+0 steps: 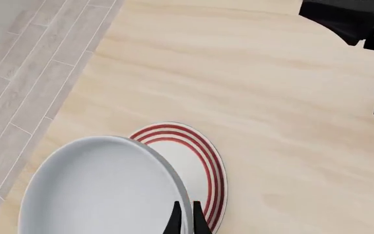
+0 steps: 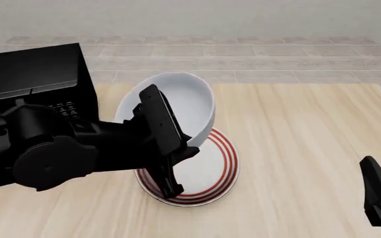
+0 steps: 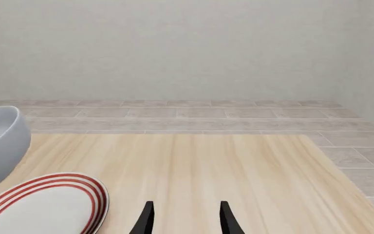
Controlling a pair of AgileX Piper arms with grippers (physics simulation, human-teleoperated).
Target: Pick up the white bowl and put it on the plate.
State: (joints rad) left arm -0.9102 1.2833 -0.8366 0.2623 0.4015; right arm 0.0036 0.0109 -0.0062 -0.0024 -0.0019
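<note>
Currently, left hand [image 1: 185,219]: fingers nearly closed, pinching rim of the white bowl [image 2: 180,106], tilted.
Plate [image 2: 207,171]: on desk [image 2: 296,144], beneath this hand and bowl.
Right hand [image 3: 183,219]: fingers parted, empty, beside plate.

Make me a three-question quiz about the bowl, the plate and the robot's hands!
1. Where is the white bowl?
A. lifted and tilted over the plate
B. flat on the floor
C. beside the right hand

2. How many red rings has the plate?
A. one
B. three
C. six

3. How is the right hand?
A. shut on the bowl
B. shut on the plate
C. open, holding nothing

Answers:
1 A: the front view shows the bowl tipped above the plate's far side, in the left hand.
2 B: the left wrist view shows three rings near the rim.
3 C: its fingers stand apart over bare table.
</note>
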